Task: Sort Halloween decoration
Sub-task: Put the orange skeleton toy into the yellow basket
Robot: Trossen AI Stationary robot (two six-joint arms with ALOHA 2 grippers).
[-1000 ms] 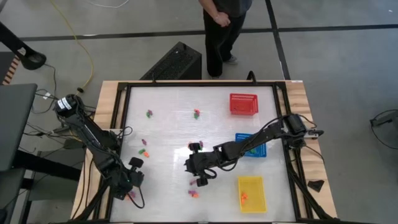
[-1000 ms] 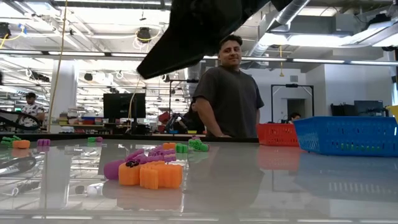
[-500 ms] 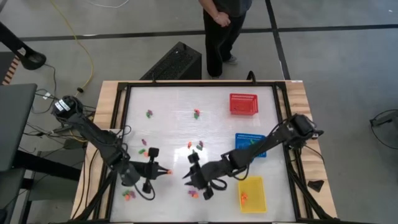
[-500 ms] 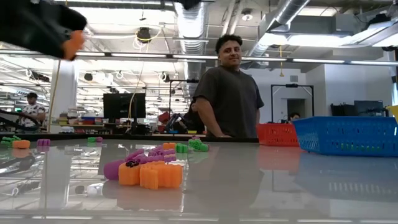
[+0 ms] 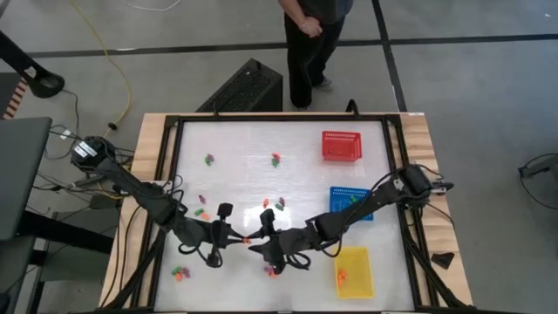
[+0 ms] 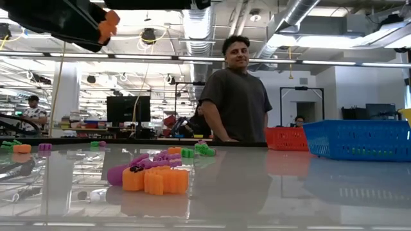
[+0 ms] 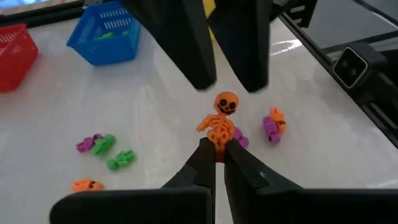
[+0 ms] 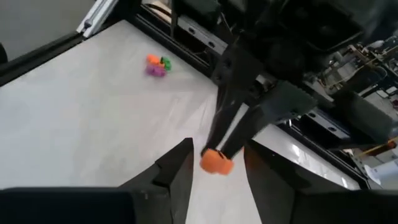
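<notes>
My left gripper [image 7: 215,149] is shut on one Halloween decoration, a small orange skeleton [image 7: 219,124] with a pumpkin head, held up over the table's near middle [image 5: 247,240]. My right gripper [image 8: 216,165] faces it, open. Its fingers [image 7: 199,50] stand on either side of the skeleton's head [image 8: 216,162]; I see no touch. Other trinkets lie scattered on the white table [image 5: 235,174]: a near pile [image 6: 154,178], a pair under the grippers [image 5: 272,270], a group at the near left [image 5: 181,273]. My left gripper pinches the skeleton's lower end [image 7: 217,142] between its two fingertips. The fingers come from the table's left, nearly level and slanting a little down. The skeleton is lifted clear of the table and sticks out past the fingertips, head toward my right gripper.
A red basket [image 5: 341,145] stands at the far right, a blue basket [image 5: 353,202] nearer on the right, and a yellow basket [image 5: 352,270] at the near right with an orange trinket in it. A person [image 5: 309,35] stands beyond the far edge.
My left gripper has carried the orange skeleton up from the near left corner toward the table's middle and has tipped from pointing down to nearly level. My right gripper has drawn toward the near edge and turned to face it.
</notes>
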